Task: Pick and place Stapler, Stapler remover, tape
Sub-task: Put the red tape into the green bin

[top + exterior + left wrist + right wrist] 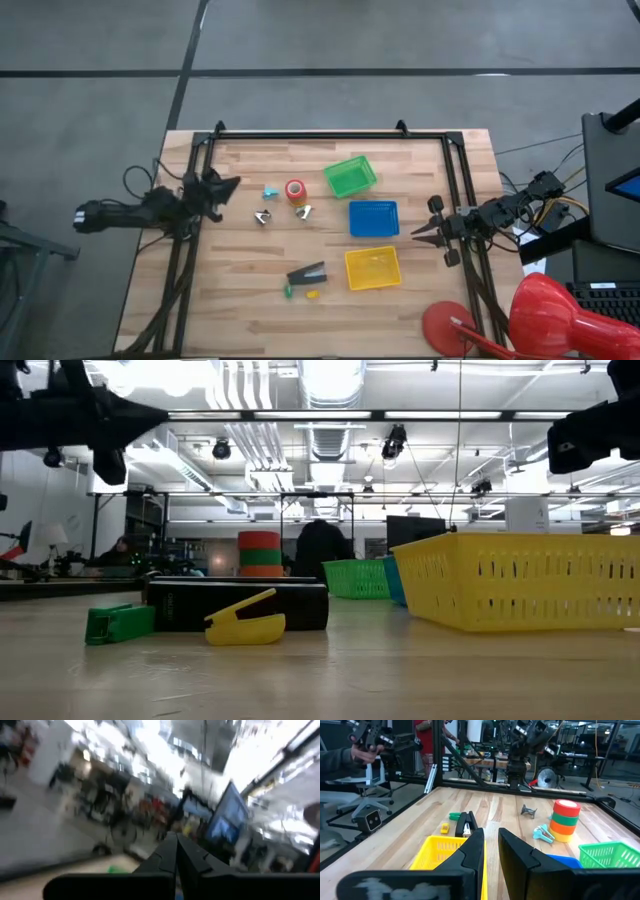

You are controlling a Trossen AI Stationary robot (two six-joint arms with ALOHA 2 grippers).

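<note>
The surface (240,310) carried everything loose, so as far as could be judged no pick had yet been made. Three bins sat toward the right edge: a yellow bin (372,268) nearest the front edge, a blue bin (373,218) behind it, and a green bin (350,176) closest to the back edge. All three looked empty from above.

The stapler (307,273) lay near the front edge, just left of the yellow bin, with a green bit (288,291) and a yellow bit (312,295) just beside it. The tape (295,191) stood as a stacked roll near the middle, left of the green bin, a cyan piece (270,192) beside it. Two small metal claw-like items (262,217) (304,211) lay near the tape; either could be the remover, but I could not tell which.

The left end effector (228,186) hung at the left edge, fingers clenched together and holding nothing. The right end effector (424,232) waited at the right edge, fingers slightly parted, empty.

All three placements remained to do.
</note>
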